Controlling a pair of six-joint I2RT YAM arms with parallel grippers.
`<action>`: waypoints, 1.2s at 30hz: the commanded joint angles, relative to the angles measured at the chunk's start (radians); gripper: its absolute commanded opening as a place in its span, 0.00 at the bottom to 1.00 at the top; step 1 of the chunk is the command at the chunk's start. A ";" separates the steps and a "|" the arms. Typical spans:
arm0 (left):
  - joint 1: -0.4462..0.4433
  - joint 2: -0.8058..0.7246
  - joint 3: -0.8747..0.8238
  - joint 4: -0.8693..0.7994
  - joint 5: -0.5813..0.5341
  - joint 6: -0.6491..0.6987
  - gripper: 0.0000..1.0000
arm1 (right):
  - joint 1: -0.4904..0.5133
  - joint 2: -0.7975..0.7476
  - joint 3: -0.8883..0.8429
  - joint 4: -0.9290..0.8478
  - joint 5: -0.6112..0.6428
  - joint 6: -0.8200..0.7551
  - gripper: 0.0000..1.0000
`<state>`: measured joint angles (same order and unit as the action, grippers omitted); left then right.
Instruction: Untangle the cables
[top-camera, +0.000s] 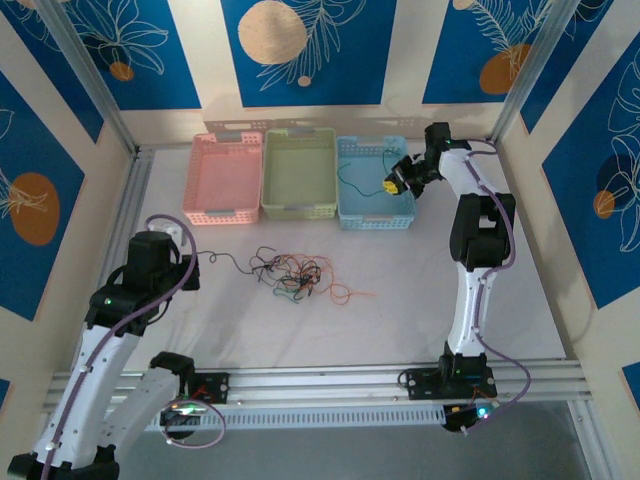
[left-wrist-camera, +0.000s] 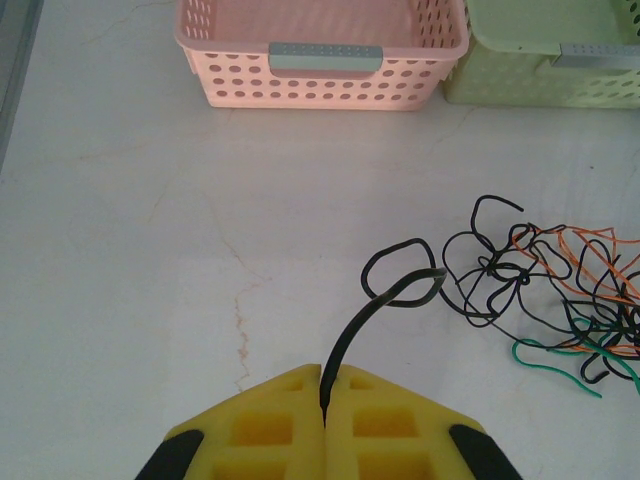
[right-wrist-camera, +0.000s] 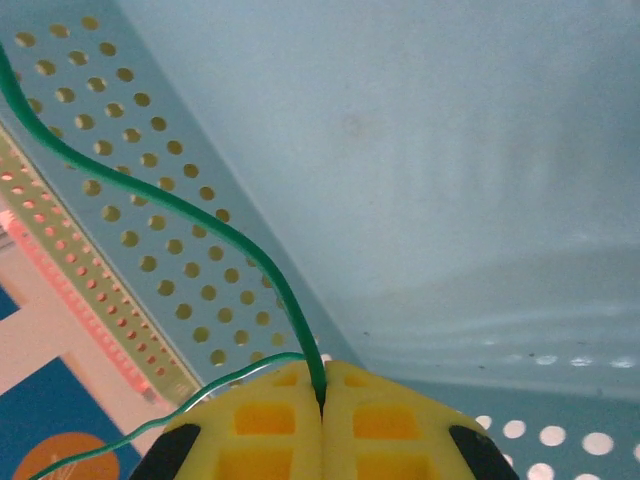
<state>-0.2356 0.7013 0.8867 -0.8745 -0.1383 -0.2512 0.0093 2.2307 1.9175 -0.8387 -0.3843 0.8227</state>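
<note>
Your right gripper (right-wrist-camera: 322, 390) pinches a green cable (right-wrist-camera: 200, 215), with the blue basket (right-wrist-camera: 420, 140) directly ahead; dropping it there looks next; your left gripper (left-wrist-camera: 323, 395) is clamped on a black cable (left-wrist-camera: 400, 285), the tangle (left-wrist-camera: 560, 290) ahead-right; draw it free slowly.

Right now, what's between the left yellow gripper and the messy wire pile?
In the left wrist view, just the black cable the left gripper pinches, curling over bare table toward the tangle.
</note>
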 joint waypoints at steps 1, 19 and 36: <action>0.012 -0.002 -0.011 0.014 0.014 0.016 0.00 | 0.014 0.024 0.064 -0.070 0.086 -0.054 0.02; 0.010 0.001 -0.012 0.016 0.023 0.016 0.00 | 0.102 -0.106 0.078 -0.150 0.356 -0.154 0.48; 0.008 0.000 -0.013 0.020 0.043 0.018 0.00 | 0.505 -0.826 -0.779 0.253 0.264 -0.320 0.46</action>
<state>-0.2356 0.7040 0.8841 -0.8738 -0.1120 -0.2512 0.4339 1.3731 1.2190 -0.6052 -0.0895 0.5816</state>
